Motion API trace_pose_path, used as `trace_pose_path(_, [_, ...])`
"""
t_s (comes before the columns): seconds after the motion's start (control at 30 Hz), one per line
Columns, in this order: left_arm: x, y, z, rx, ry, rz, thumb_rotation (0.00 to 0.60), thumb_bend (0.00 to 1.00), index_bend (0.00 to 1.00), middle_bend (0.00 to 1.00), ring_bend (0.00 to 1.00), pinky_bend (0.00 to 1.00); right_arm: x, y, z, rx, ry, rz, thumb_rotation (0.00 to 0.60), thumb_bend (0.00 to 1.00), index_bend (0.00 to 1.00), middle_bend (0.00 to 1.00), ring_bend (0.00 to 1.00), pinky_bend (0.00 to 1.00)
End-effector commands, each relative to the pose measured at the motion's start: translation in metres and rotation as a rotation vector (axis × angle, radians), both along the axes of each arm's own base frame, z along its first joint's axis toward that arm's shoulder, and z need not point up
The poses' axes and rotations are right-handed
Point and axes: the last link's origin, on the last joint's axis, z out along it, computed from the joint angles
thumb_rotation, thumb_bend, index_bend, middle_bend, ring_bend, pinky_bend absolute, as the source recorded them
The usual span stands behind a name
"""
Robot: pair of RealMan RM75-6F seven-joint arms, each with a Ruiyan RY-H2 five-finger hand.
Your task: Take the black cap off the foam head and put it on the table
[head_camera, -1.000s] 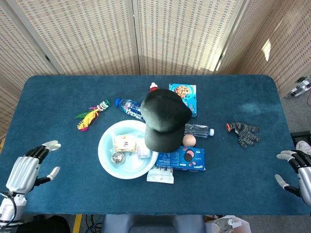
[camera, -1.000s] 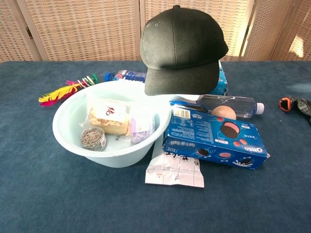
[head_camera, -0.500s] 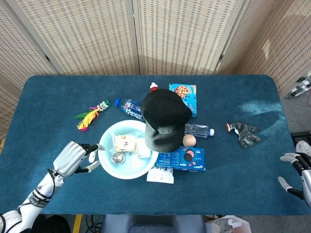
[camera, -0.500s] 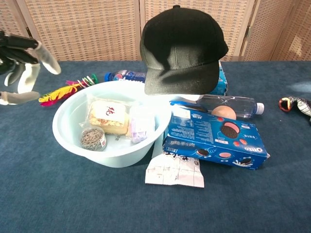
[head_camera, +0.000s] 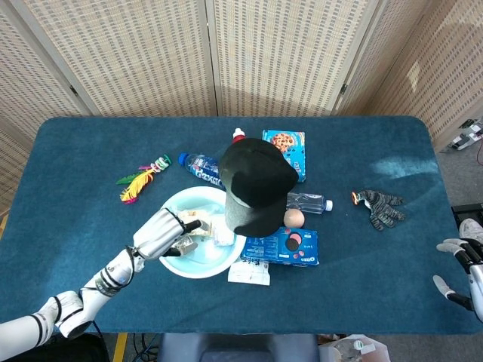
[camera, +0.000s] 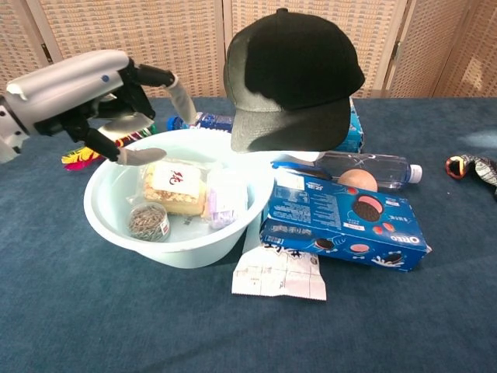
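Black cap (camera: 291,74) on foam head, right of left hand (camera: 101,97), fingers apart, empty, over bowl (camera: 109,225).

**Left hand over the bowl, cap to its right**

The left hand (head_camera: 162,235) hangs above the bowl (camera: 105,221), fingers apart. To its right sits the cap (camera: 291,74); beyond the cap lies the cookie box (camera: 345,221). The feather toy (head_camera: 139,179) lies behind the hand.

Left arm reaching in from near left, left hand (head_camera: 164,234) raised, fingers spread, empty; right hand (head_camera: 462,265) at near right edge, fingers apart, empty.
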Motion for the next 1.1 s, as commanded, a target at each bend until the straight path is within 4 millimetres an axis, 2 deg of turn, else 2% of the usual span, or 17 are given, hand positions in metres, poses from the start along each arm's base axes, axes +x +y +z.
trace_pose_path(0.03, [0.012, 0.007, -0.013, 0.008, -0.004, -0.022, 0.600, 0.22, 0.40, 0.96, 0.98, 1.00, -0.001, 0.001, 0.000, -0.002, -0.001, -0.005, 0.600, 0.24, 0.35, 0.31, 0.22, 0.30])
trace_pose_path(0.27, [0.027, 0.015, -0.031, 0.064, -0.041, -0.042, 0.600, 0.21, 0.39, 0.96, 0.99, 1.00, -0.005, 0.002, 0.002, -0.009, -0.002, -0.017, 0.600, 0.24, 0.35, 0.31, 0.22, 0.30])
trace_pose_path(0.53, [0.040, 0.020, -0.049, 0.107, -0.049, -0.064, 0.600, 0.21, 0.41, 0.97, 1.00, 1.00, -0.009, 0.008, 0.005, -0.018, -0.003, -0.031, 0.600, 0.24, 0.35, 0.31, 0.22, 0.30])
trace_pose_path(1.1, [0.053, 0.020, -0.074, 0.096, -0.049, -0.067, 0.600, 0.21, 0.38, 0.97, 1.00, 1.00, -0.014, 0.018, 0.010, -0.034, -0.005, -0.054, 0.600, 0.24, 0.35, 0.31, 0.22, 0.30])
